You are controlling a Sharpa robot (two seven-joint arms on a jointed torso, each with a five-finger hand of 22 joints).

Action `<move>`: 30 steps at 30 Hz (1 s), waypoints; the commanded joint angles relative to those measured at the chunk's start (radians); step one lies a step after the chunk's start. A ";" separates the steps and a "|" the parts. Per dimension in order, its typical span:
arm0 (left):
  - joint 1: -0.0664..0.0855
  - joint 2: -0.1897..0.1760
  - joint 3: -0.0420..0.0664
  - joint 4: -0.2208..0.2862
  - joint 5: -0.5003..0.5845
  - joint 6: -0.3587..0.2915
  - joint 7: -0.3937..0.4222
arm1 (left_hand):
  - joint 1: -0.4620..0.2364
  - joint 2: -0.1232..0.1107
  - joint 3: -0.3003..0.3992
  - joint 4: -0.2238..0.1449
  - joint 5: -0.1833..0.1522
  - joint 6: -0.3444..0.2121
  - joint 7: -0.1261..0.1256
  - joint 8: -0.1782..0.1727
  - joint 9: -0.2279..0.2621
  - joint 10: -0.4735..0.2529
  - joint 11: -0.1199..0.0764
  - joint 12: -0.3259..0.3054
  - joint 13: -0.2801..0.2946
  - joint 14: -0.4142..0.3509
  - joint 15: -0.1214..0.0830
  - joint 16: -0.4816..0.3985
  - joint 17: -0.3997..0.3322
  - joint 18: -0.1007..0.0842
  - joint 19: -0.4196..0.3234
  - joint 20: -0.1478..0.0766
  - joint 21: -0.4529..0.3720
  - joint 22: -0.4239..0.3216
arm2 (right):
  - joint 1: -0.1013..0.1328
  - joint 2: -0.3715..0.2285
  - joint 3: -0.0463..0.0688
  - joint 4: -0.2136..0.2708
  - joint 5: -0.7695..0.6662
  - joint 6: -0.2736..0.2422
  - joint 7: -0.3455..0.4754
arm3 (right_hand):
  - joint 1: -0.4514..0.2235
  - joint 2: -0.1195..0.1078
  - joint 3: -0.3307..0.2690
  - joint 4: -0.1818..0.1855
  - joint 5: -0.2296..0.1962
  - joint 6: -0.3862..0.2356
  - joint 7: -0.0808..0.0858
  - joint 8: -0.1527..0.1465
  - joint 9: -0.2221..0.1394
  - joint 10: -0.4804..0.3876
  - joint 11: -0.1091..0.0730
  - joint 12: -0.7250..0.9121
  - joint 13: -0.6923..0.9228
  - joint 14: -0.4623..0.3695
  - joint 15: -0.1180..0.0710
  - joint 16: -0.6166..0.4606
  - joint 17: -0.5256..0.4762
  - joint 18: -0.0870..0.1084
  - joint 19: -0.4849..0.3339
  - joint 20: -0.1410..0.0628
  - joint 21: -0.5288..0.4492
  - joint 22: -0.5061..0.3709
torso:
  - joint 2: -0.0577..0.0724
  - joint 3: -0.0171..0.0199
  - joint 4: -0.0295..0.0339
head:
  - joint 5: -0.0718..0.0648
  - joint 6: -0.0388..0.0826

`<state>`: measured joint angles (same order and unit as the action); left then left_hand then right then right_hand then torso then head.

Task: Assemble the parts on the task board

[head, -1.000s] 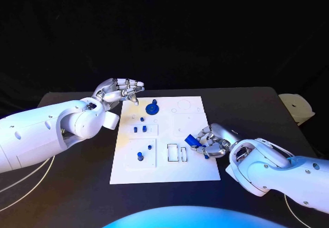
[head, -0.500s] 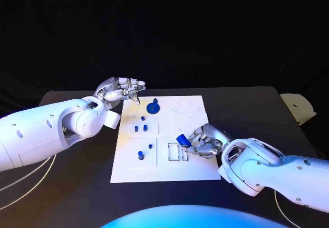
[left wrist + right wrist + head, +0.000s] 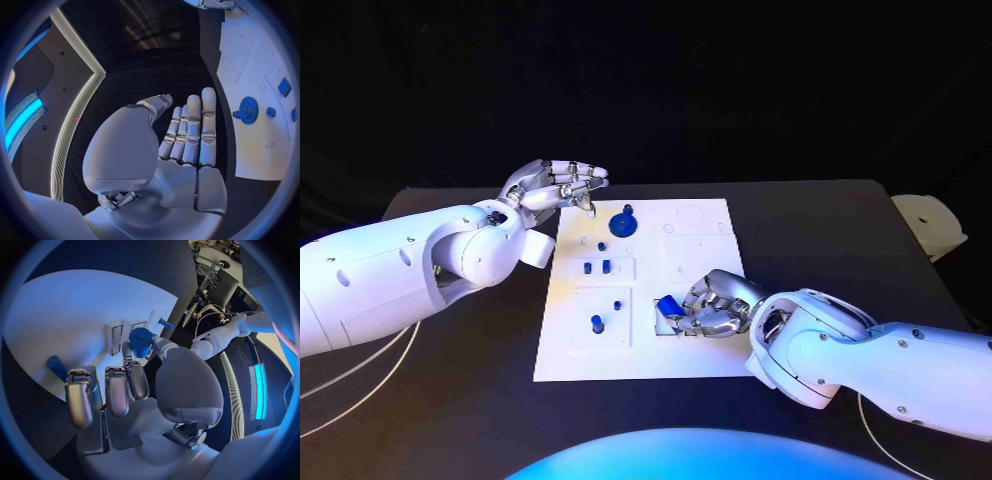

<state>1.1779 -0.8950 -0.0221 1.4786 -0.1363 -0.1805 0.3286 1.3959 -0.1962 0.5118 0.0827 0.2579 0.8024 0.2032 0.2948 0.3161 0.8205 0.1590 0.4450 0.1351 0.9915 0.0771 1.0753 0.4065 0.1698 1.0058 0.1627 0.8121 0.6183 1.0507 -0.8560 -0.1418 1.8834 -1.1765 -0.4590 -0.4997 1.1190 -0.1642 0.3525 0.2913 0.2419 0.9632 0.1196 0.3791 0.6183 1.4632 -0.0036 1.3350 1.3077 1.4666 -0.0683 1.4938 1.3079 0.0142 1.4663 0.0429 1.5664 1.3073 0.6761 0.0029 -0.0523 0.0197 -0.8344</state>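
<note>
Board [image 3: 711, 355] carries blue parts; right hand [image 3: 708, 305] pinches 1 part [image 3: 672, 303]; left hand [image 3: 561, 186] part open, holding nothing.

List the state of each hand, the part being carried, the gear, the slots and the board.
right hand: holds a blue part over the board's near right area.
blue part: pinched in the fingers, just above the slots, not yet inserted.
left hand: holds nothing, fingers together, raised by the board's far left corner.
blue gear: seated on the board, untouched.
rectangular slots: no part in them.
task board: lying flat.
</note>
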 commanded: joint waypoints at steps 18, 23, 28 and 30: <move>0.001 -0.002 0.001 0.004 0.004 0.017 0.004 | -0.006 0.003 -0.001 -0.003 0.005 -0.009 0.024 0.005 0.001 -0.010 0.003 0.010 0.001 -0.010 0.001 0.003 -0.002 0.015 -0.006 -0.002 -0.006 -0.001 | -0.003 0.036 -0.001 -0.041 -0.033 0.020 -0.019 | -0.121 0.023 -0.076 0.001 0.004 0.054 -0.060 0.019 0.021 0.000 -0.012 -0.019 0.073 0.069 -0.010 0.006 0.069 -0.014 0.105 -0.012 0.004 0.263 | 0.001 0.0008 -0.0003 | -0.001 0.002; 0.001 -0.002 0.001 0.004 0.004 0.016 0.004 | -0.006 0.003 -0.001 -0.003 0.005 -0.009 0.024 0.005 0.001 -0.010 0.003 0.010 0.001 -0.010 0.001 0.003 -0.002 0.015 -0.006 -0.002 -0.006 -0.001 | -0.004 0.039 -0.001 -0.041 -0.041 0.024 -0.013 | -0.187 0.035 -0.141 0.002 -0.095 0.050 -0.062 0.025 0.032 0.000 -0.013 -0.023 0.072 0.069 -0.011 0.006 0.068 -0.014 0.105 -0.013 0.004 0.263 | 0.000 0.0006 -0.0001 | -0.002 0.002; 0.001 -0.003 0.001 0.004 0.004 0.016 0.004 | -0.006 0.003 -0.001 -0.003 0.005 -0.009 0.024 0.005 0.001 -0.010 0.003 0.010 0.001 -0.010 0.001 0.003 -0.002 0.015 -0.006 -0.002 -0.006 -0.001 | -0.005 0.038 -0.001 -0.038 -0.054 0.021 -0.008 | -0.213 0.042 -0.176 0.003 -0.118 0.047 -0.061 0.027 0.036 -0.002 -0.012 -0.030 0.068 0.069 -0.011 0.005 0.067 -0.014 0.105 -0.013 0.004 0.263 | 0.001 0.0006 0.0002 | -0.002 0.001; 0.001 -0.003 0.001 0.004 0.004 0.016 0.004 | -0.006 0.003 -0.001 -0.003 0.005 -0.009 0.024 0.005 0.001 -0.010 0.003 0.010 0.001 -0.010 0.001 0.003 -0.002 0.015 -0.006 -0.002 -0.006 -0.001 | -0.005 0.037 -0.001 -0.038 -0.061 0.020 -0.007 | -0.217 0.043 -0.185 0.002 -0.125 0.046 -0.061 0.027 0.037 -0.003 -0.012 -0.031 0.068 0.069 -0.011 0.005 0.068 -0.014 0.105 -0.013 0.004 0.263 | 0.000 0.0010 -0.0001 | -0.002 0.001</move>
<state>1.1780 -0.8984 -0.0221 1.4798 -0.1363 -0.1794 0.3269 1.3960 -0.1962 0.5119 0.0827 0.2580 0.8024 0.2032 0.2947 0.3166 0.8167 0.1627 0.4526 0.1349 0.9880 0.0807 1.0753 0.4057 0.1697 1.0058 0.1627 0.8121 0.6184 1.0471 -0.8188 -0.1423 1.8437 -1.2070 -0.4494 -0.5132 0.9105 -0.1209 0.1736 0.2937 0.1196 1.0133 0.0583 0.4064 0.6542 1.4633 -0.0106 1.3102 1.3079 1.4665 -0.0756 1.4938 1.3075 0.0141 1.4663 0.0357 1.5664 1.3078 0.6765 0.0035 -0.0522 0.0176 -0.8328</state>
